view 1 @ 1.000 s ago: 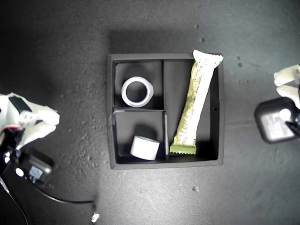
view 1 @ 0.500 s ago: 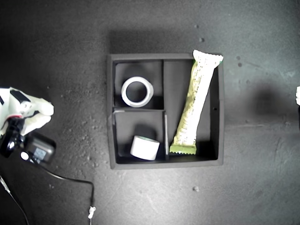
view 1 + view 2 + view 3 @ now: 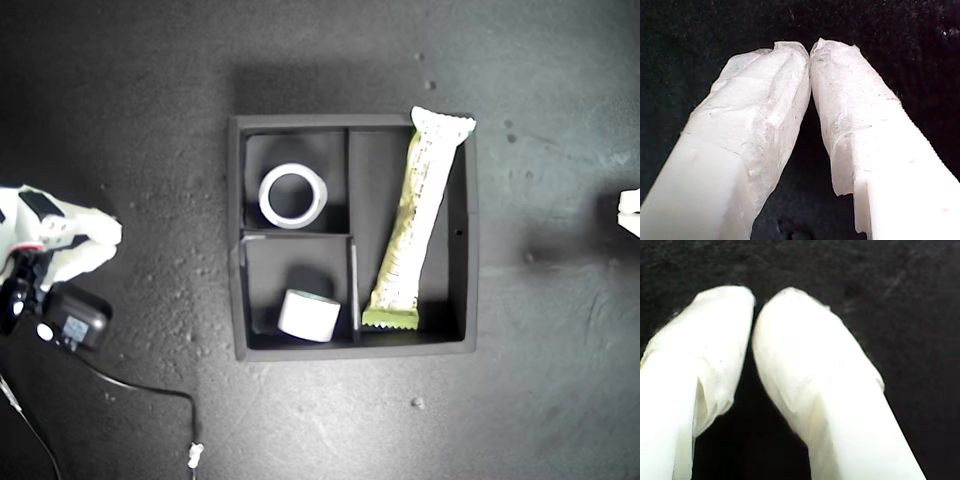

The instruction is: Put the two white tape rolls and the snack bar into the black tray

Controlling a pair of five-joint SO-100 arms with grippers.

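Observation:
The black tray (image 3: pixel 352 122) sits mid-table in the exterior view. One white tape roll (image 3: pixel 265 197) lies flat in its upper small compartment. The other tape roll (image 3: pixel 308 315) rests on its side in the lower small compartment. The snack bar (image 3: pixel 418 215) lies slanted in the long compartment, its top end over the rim. My first gripper (image 3: pixel 810 50) is shut on nothing above dark table. My second gripper (image 3: pixel 754 315) is shut too, empty. One arm's white fingers (image 3: pixel 85 245) show at the exterior view's left, another arm's tip (image 3: pixel 630 212) at its right edge; which is which I cannot tell.
A black camera box (image 3: pixel 72 322) hangs below the arm at the exterior view's left, and its cable (image 3: pixel 150 392) trails across the dark table toward the bottom edge. Small specks dot the table surface around the tray.
The arm at the exterior view's right has pulled back almost out of frame, leaving only a white tip. The arm at the left drew back toward the edge, then shifted slightly. The tray's contents stayed still.

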